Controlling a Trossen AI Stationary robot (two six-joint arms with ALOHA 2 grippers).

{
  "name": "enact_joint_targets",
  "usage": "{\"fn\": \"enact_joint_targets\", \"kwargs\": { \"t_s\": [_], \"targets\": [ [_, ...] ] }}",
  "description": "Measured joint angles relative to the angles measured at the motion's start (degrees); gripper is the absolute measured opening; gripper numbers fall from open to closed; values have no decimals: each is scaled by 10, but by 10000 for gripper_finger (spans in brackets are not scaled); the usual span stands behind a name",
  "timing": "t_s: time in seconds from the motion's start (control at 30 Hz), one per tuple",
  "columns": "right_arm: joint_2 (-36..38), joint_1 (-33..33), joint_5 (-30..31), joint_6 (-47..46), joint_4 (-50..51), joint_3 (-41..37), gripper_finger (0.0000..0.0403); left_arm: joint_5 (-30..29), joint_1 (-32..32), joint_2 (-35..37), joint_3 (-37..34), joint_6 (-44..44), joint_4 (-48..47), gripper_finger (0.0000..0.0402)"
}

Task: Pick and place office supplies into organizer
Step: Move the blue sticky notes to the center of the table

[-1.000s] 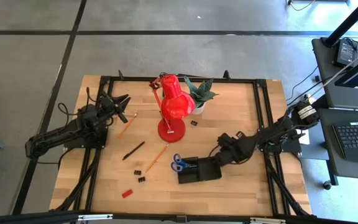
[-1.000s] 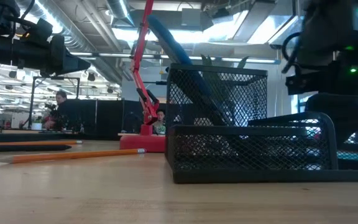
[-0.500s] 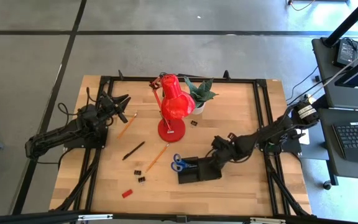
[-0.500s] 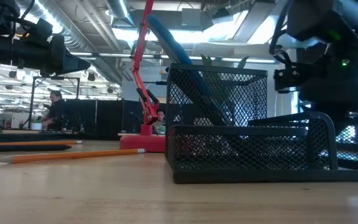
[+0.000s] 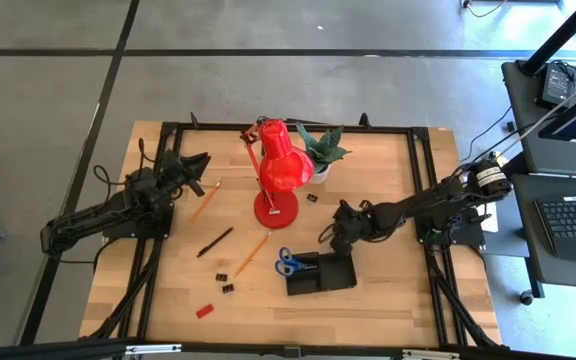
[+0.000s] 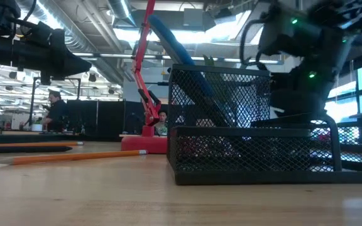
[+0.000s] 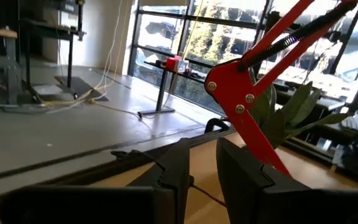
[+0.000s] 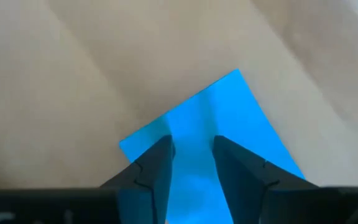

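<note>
The blue note pad (image 8: 229,112) lies on the table (image 5: 388,300). The right gripper (image 8: 191,146) is open just above it, and the pad sticks out past the two dark fingers (image 8: 157,165). From above, the right gripper (image 5: 336,228) hangs just behind the black organizer (image 5: 320,272), a bit toward the red lamp (image 5: 278,170). The pad cannot be seen from up there.

The organizer is made of black wire mesh (image 6: 250,150). It has a tall cup at one end and a low tray at the other. The blue scissors (image 5: 288,265) lean in the tall cup, and their handles poke out over the rim. I cannot tell if anything lies in the low tray.

The lamp stands in the middle of the table, with a small green plant (image 5: 320,150) just beside it.

Loose things lie on the wood left of the organizer:
- One orange pencil (image 5: 253,252) and a black pen (image 5: 215,241).
- Two tiny black clips (image 5: 225,281) and a small red block (image 5: 204,311).
- Another clip (image 5: 311,198), near the foot of the lamp.

A second pencil (image 5: 205,203) lies near the left gripper (image 5: 196,165), which waits at the far left of the table. Its fingers (image 7: 174,168) have a thin gap with nothing in it.
</note>
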State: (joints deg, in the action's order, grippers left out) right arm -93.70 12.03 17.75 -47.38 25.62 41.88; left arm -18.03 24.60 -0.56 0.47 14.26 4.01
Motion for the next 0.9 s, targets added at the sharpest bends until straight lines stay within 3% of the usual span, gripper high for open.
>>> {"fn": "enact_joint_targets", "kwargs": {
  "t_s": [0.1, 0.4, 0.7, 0.9],
  "targets": [
    [0, -16, 0, 29, -17, -1, 127, 37, 0, 0, 0, -9, 0, 74],
    [0, -51, -34, 76, -45, 0, 126, 259, -38, 0, 0, -45, 38, 74],
    [4, -75, -39, 121, -77, 0, 126, 268, -108, -3, 0, -63, 70, 75],
    [29, -78, -39, 134, -76, -2, 126, 261, -163, -44, 1, -98, 126, 75]
  ]
}}
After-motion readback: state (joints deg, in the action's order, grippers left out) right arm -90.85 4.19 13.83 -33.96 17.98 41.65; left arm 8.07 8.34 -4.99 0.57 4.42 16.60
